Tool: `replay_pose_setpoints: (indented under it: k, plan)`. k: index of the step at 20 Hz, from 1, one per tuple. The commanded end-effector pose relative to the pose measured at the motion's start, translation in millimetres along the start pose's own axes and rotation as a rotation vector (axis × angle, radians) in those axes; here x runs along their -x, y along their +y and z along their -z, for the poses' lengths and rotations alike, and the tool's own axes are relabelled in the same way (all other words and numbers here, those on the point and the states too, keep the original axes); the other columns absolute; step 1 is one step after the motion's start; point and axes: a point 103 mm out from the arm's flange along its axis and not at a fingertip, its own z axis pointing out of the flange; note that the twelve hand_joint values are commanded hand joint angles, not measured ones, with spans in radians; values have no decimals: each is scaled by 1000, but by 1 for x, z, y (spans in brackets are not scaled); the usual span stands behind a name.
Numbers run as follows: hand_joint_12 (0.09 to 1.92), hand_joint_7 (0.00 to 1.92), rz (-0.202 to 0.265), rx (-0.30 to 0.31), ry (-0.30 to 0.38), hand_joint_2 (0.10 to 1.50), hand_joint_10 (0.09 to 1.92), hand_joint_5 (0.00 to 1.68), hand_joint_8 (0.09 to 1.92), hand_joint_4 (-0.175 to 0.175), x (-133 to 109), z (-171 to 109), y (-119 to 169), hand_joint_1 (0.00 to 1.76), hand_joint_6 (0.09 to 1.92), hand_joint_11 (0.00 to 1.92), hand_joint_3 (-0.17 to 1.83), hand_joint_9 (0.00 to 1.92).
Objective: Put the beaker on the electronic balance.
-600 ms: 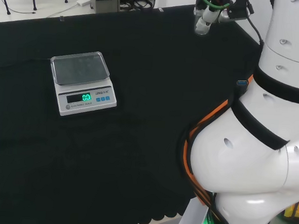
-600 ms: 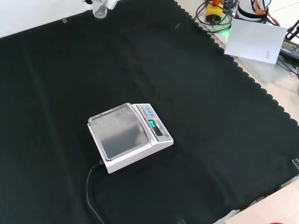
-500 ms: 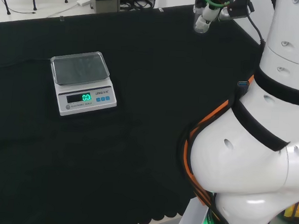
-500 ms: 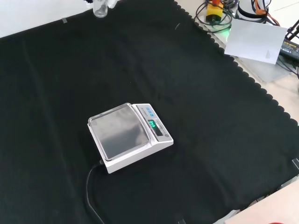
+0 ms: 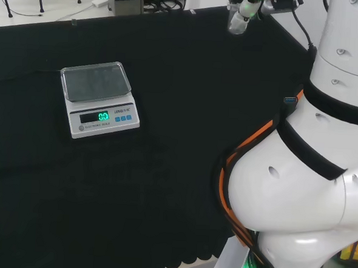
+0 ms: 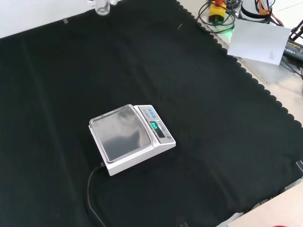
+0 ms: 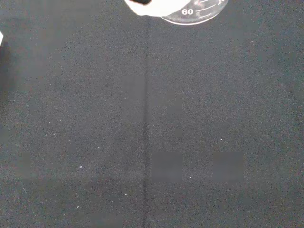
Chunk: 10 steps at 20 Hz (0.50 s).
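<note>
1. Black cloth (image 6: 213, 142) covers the whole bench before you, with pale floor beyond its far edge.
2. Your arm's white links (image 5: 310, 178) bulk large at the right of the head view.
3. Your electronic balance (image 5: 99, 100) sits at that view's left, its pan bare, well apart from the hand.
4. Your hand (image 5: 253, 0) hangs near the top edge; its fingers clasp your clear beaker.
5. Your clear beaker (image 5: 237, 22) is in its grip, and the balance lies leftward and nearer.

White balance (image 6: 135, 139), green display, black cloth (image 6: 213, 118), seemingly clear beaker (image 5: 237, 23)
</note>
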Motion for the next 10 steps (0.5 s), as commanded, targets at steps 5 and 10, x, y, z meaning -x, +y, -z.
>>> replay_pose_setpoints:
  k: [5, 10]
  plan:
    - [840, 860, 71, -61, -72, 1110, 1049, 923, 1089, -175, -41, 19, 14, 1377, 1076, 1168, -4, 1075]
    - [829, 950, 128, -71, -110, 1124, 958, 929, 1082, -175, -68, 21, 25, 1277, 1078, 1179, 2, 1152]
